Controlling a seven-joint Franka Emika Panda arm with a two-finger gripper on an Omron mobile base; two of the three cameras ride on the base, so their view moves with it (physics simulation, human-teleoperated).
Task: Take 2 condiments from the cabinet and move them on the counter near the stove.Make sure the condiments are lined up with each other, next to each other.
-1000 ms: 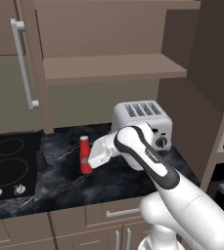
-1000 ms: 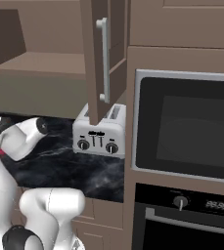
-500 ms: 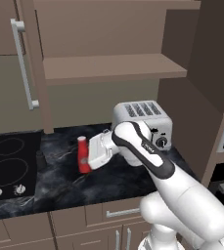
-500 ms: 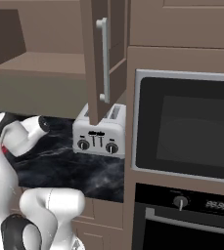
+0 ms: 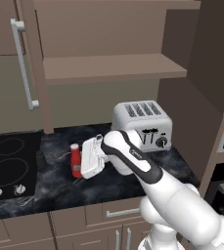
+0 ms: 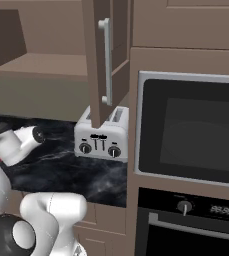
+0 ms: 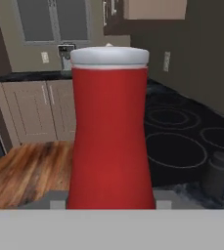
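Note:
My gripper (image 5: pixel 81 165) is shut on the slim red bottle (image 5: pixel 76 161), which stands upright low over the black veined counter (image 5: pixel 59 188), between the toaster and the stove (image 5: pixel 6 166). In the hand view the red bottle (image 7: pixel 108 132) with its pale band sits close and centred, and my grey fingertips show at the bottom on either side of it. The small dark shaker (image 5: pixel 40 159) stands on the counter at the stove's right edge, a short way left of the bottle; it is also the shaker (image 7: pixel 216 173) at the right of the hand view. The cabinet shelf (image 5: pixel 113 68) above is bare.
A silver four-slot toaster (image 5: pixel 142 124) stands on the counter just right of my arm. The open cabinet door with its long bar handle (image 5: pixel 26 63) hangs above the stove. A built-in oven (image 6: pixel 191 135) fills the wall to the right.
My gripper has carried the red bottle a little to the left, toward the shaker and the stove. The shaker has not moved.

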